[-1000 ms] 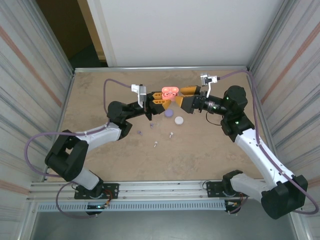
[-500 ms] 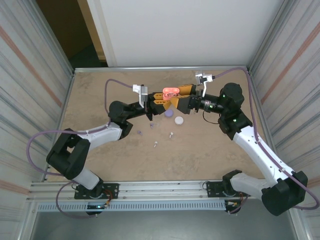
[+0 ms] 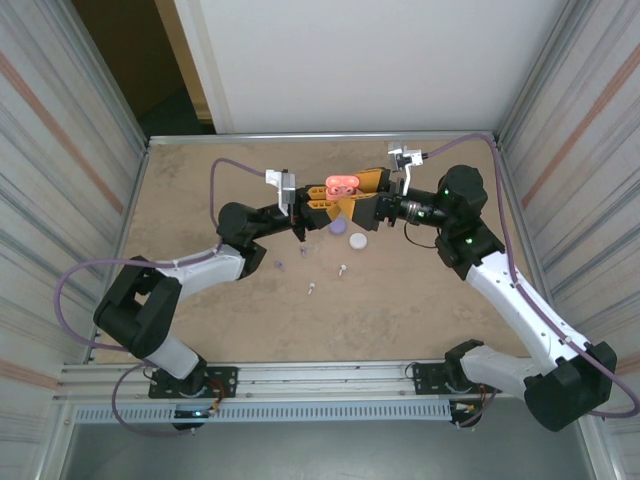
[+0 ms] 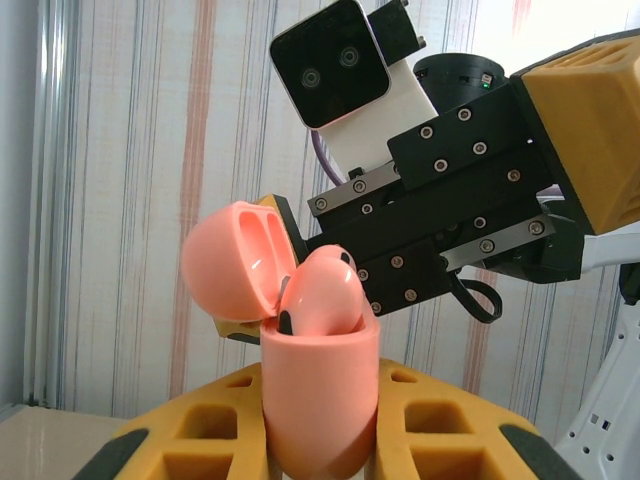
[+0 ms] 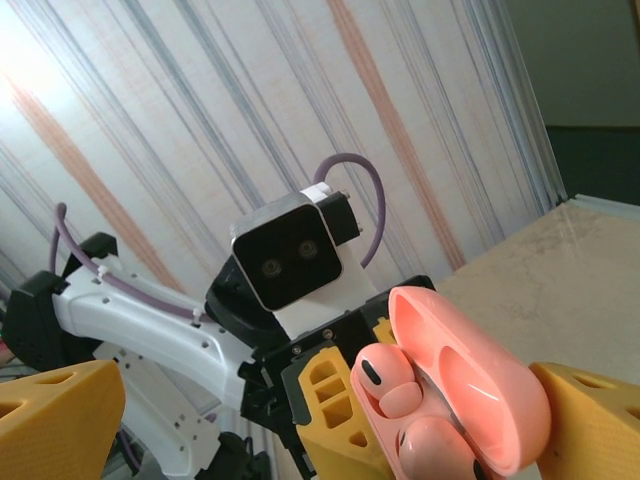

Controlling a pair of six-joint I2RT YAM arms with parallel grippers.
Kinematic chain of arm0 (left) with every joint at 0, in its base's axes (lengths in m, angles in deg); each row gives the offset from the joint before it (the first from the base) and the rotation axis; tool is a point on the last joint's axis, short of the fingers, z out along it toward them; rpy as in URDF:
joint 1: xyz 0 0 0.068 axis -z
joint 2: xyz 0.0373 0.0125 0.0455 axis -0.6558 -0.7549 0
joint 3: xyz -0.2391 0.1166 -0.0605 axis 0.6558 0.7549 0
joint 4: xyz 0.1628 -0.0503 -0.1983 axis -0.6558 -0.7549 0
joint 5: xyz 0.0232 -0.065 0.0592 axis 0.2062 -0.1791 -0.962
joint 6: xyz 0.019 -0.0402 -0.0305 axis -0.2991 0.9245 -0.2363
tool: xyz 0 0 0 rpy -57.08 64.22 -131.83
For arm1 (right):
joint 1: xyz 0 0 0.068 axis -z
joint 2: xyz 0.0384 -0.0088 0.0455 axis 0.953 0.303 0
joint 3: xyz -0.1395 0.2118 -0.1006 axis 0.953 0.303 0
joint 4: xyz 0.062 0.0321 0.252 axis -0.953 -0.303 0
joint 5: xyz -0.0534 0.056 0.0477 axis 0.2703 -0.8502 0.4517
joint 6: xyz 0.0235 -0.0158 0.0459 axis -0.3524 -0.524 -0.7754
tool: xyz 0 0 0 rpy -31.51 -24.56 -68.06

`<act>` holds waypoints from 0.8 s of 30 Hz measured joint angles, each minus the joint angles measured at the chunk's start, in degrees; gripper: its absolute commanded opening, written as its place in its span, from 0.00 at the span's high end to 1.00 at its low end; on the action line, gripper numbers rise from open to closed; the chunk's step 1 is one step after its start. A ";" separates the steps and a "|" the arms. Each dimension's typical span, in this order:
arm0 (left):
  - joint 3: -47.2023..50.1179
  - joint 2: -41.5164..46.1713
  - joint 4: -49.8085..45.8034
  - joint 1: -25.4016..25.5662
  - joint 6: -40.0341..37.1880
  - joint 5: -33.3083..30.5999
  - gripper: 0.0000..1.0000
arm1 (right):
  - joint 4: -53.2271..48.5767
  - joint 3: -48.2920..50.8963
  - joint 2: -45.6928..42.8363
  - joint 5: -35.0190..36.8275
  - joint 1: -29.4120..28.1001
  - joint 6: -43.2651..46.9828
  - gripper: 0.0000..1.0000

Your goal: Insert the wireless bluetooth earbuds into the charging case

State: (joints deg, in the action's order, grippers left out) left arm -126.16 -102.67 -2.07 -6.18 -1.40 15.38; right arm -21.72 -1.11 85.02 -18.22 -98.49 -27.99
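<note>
My left gripper (image 3: 322,201) is shut on the body of a coral charging case (image 3: 341,184), held upright above the table with its lid (image 4: 235,262) swung open. The left wrist view shows the case (image 4: 320,400) wedged between the yellow fingers (image 4: 445,430), with a coral earbud (image 4: 322,295) sitting in it. In the right wrist view two coral earbuds (image 5: 385,375) rest in the case (image 5: 480,385). My right gripper (image 3: 358,194) is open, its fingers (image 5: 55,415) spread wide to either side of the case without touching it.
A purple case (image 3: 338,226) and a white case (image 3: 357,241) lie on the table under the grippers. Tiny earbuds are scattered nearer the arms: white ones (image 3: 342,268) (image 3: 311,290) and two purple ones (image 3: 279,265). Striped walls close both sides.
My right gripper has moved a little left, closer round the coral case, still wide open. The left gripper and the case have stayed put.
</note>
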 measured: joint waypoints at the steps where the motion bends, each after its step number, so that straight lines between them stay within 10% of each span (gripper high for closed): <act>1: 0.00 0.00 0.02 0.00 0.00 0.00 1.00 | -0.02 0.00 0.00 0.02 -0.07 0.09 0.00; 24: 0.00 0.00 0.44 0.02 0.02 0.66 1.00 | -0.90 -0.72 -0.55 -0.17 -1.73 5.16 0.00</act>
State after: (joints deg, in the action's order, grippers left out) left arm -126.16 -102.67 -1.64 -6.15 -1.38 16.04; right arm -22.62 -1.84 84.48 -18.39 -100.22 -22.83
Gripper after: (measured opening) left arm 0.209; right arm 0.996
